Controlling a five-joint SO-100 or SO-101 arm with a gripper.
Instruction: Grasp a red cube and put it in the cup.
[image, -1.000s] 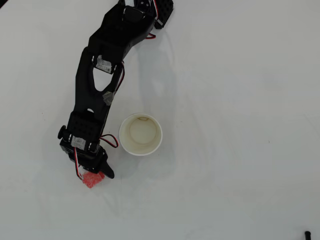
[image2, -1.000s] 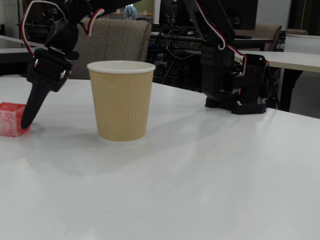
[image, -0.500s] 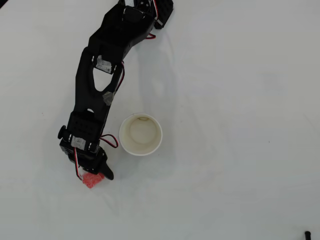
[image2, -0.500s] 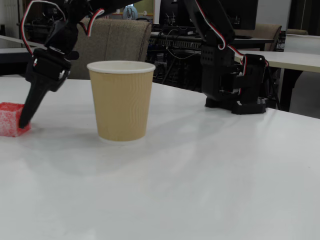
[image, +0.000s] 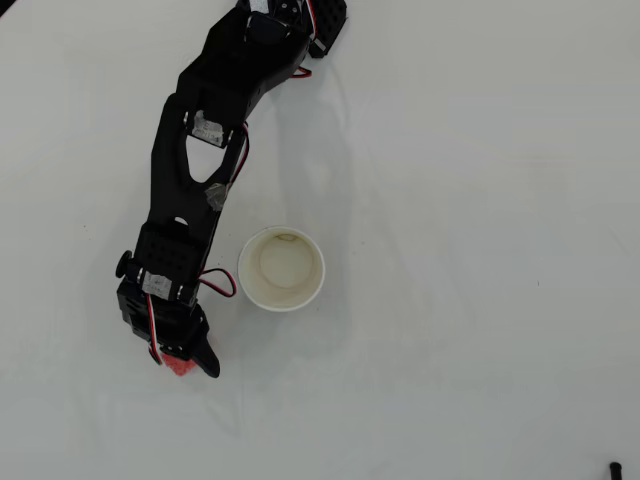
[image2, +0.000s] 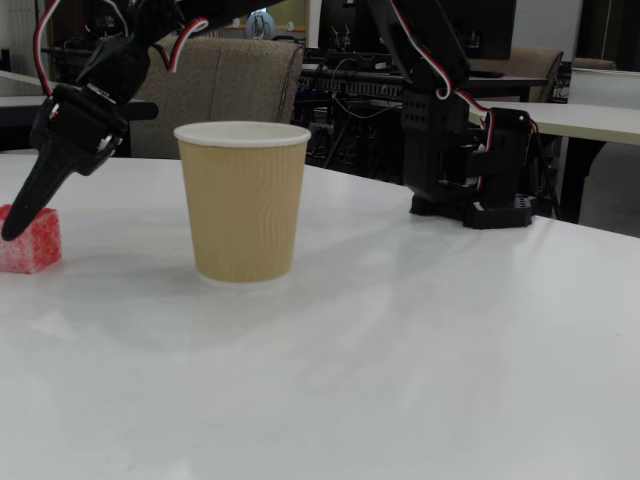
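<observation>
1. The red cube (image2: 29, 240) sits on the table (image: 480, 200), at about 8 o'clock from the cup (image: 281, 268) in the overhead view.
2. The gripper (image: 190, 362) covers most of it; whether the claw is apart or together cannot be told.

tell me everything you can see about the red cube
The red cube is small, bright red with a grainy, white-speckled, sponge-like surface. It sits flat on the white table, left of the cup in the fixed view. A black gripper finger overlaps its top; overhead, only a red sliver shows beneath the gripper.
</observation>
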